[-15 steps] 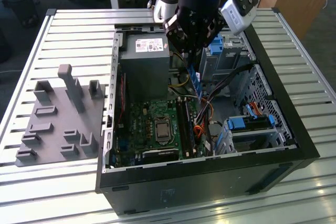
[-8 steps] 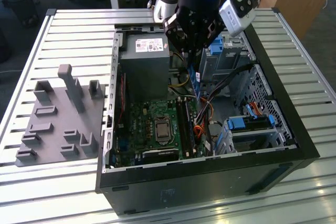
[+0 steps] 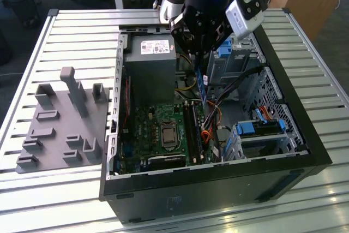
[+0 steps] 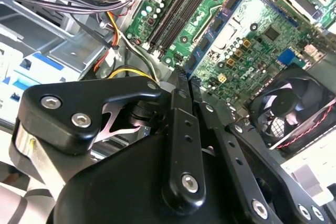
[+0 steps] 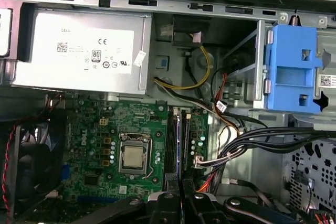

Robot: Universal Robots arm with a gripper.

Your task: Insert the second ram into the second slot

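Blue second ram (image 4: pixel 219 24) hangs clamped in claw (image 4: pixel 188 77) above motherboard (image 4: pixel 262 56)

worktop (image 3: pixel 76 31): pale ribbed metal slats are running across it | black computer case (image 3: pixel 207 192): is lying on its side, open face up | grey holder plate (image 3: pixel 54 135): is sitting flat just beside the case, toward the exterior view's left, posts standing upright

Above the memory slots (image 5: pixel 176 140) the case (image 3: pixel 218 186) stands open, hemmed by the power supply (image 5: pixel 79 51) and loose cables (image 5: pixel 262 139).
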